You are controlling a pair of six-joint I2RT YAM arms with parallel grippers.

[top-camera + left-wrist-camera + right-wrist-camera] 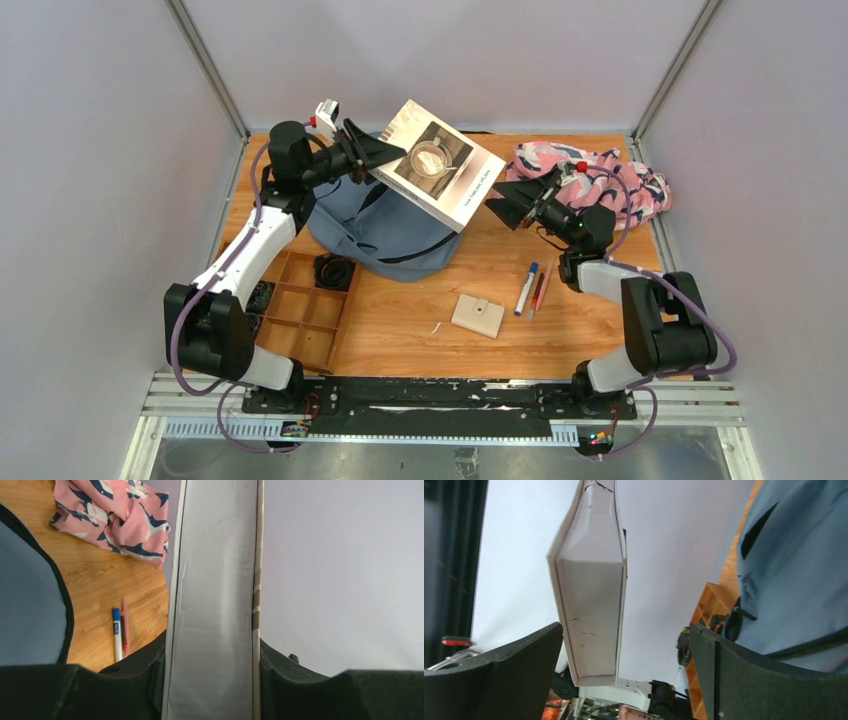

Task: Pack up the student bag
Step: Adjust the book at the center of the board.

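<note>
Our left gripper [386, 157] clamps the white book [440, 165] aloft and our right gripper [500, 209] gapes wide beside it, above the student bag [375, 238] at 11 o'clock on the table [410, 335]; we judge nothing packed yet, with pens [527, 288], tan pouch [478, 316] and patterned cloth [612, 180] lying outside.

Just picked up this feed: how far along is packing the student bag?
Early. Nothing shows as packed. In hand: the left gripper clamps the book in the air over the student bag; the right gripper is open beside its edge. To do: the blue marker, red pen, beige case and patterned cloth lie on the table.
</note>
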